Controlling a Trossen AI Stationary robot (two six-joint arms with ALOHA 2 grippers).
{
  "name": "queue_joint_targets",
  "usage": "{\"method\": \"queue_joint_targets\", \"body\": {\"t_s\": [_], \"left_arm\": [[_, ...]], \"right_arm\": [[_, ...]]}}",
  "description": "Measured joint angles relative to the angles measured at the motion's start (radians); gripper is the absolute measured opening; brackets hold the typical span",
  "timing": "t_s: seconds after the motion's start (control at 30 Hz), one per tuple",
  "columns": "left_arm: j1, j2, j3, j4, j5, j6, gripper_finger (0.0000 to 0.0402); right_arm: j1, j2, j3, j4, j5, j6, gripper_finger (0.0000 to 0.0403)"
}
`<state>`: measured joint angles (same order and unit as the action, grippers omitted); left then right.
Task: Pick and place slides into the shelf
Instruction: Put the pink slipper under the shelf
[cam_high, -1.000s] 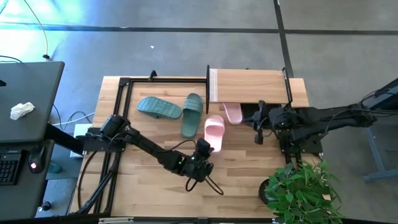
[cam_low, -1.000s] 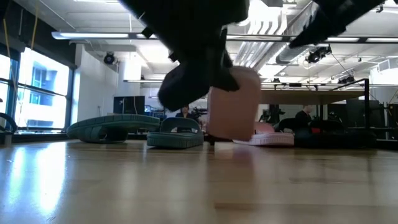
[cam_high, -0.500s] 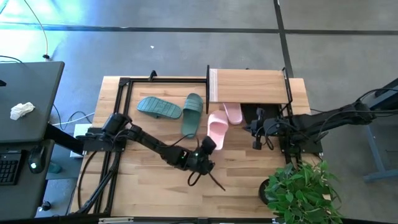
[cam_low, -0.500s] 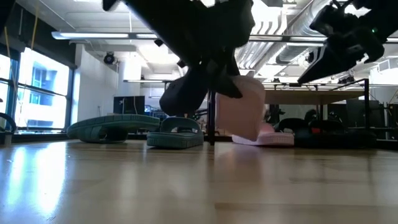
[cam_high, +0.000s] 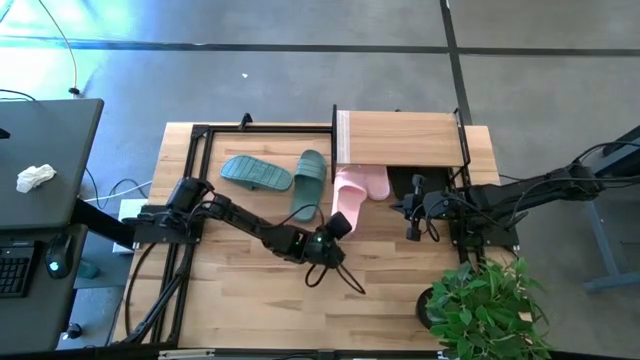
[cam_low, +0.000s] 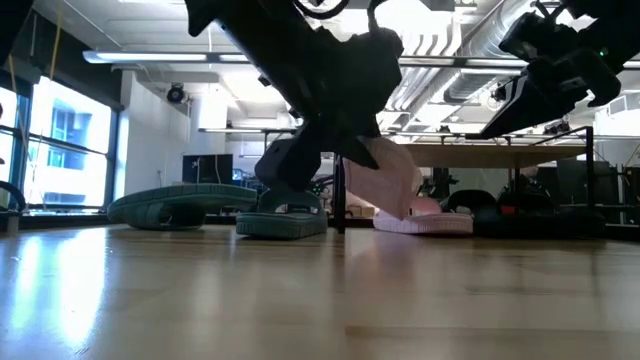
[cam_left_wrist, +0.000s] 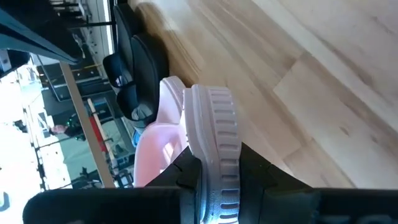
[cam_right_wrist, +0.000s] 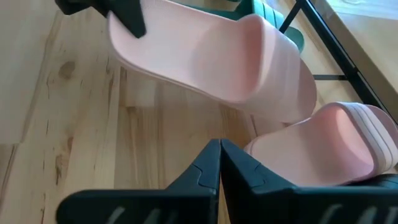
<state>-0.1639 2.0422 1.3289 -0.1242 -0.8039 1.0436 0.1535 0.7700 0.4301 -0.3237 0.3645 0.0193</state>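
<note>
My left gripper (cam_high: 330, 232) is shut on a pale pink slide (cam_high: 348, 196) and holds it above the table just in front of the shelf (cam_high: 400, 138), a wooden top board on thin black legs. The second pink slide (cam_high: 377, 181) lies on its sole at the shelf's front edge, partly under the board. Two teal slides (cam_high: 256, 173) (cam_high: 310, 183) lie on the table left of the shelf. Dark shapes, perhaps the black slides (cam_left_wrist: 134, 62), sit under the shelf. My right gripper (cam_high: 411, 212), shut (cam_right_wrist: 219, 158), hovers right of the pink slides. My left gripper pinches the pink slide's heel end (cam_left_wrist: 214, 165) between its two fingers (cam_left_wrist: 186, 175), one on the footbed and one under the sole. It comes from the table's near side, along the slide. The slide (cam_low: 385, 180) is lifted clear and tilted, with its strap end (cam_right_wrist: 267, 56) toward the shelf.
A bare black metal frame (cam_high: 195, 150) stands along the table's left and far sides. A potted plant (cam_high: 480, 300) fills the near right corner. Bare wooden table (cam_high: 250, 300) lies open along the near edge. A dark desk (cam_high: 40, 170) stands left of the table.
My left gripper has carried the pink slide toward the far edge, so its strap end now sits beside the second pink slide at the shelf's front. My right arm came down a little and then stayed still.
</note>
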Motion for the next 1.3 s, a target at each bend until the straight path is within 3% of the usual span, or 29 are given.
{"method": "queue_joint_targets", "body": {"t_s": [0.4,0.7,1.1,1.3], "left_arm": [[0.052,-0.001,0.001,-0.037,-0.016,0.025,0.0042],[0.044,0.011,0.126,-0.202,-0.066,0.001,0.0042],[0.074,0.162,0.266,-0.379,-0.091,0.006,0.0042],[0.087,0.250,0.344,-0.391,-0.104,0.008,0.0042]], "right_arm": [[0.000,0.000,0.000,0.000,0.000,0.000,0.0000],[0.000,0.000,0.000,-0.001,0.000,0.000,0.0000],[0.000,0.002,-0.001,-0.008,-0.006,0.000,0.0000],[0.000,0.002,-0.001,-0.016,-0.009,-0.001,0.0000]]}}
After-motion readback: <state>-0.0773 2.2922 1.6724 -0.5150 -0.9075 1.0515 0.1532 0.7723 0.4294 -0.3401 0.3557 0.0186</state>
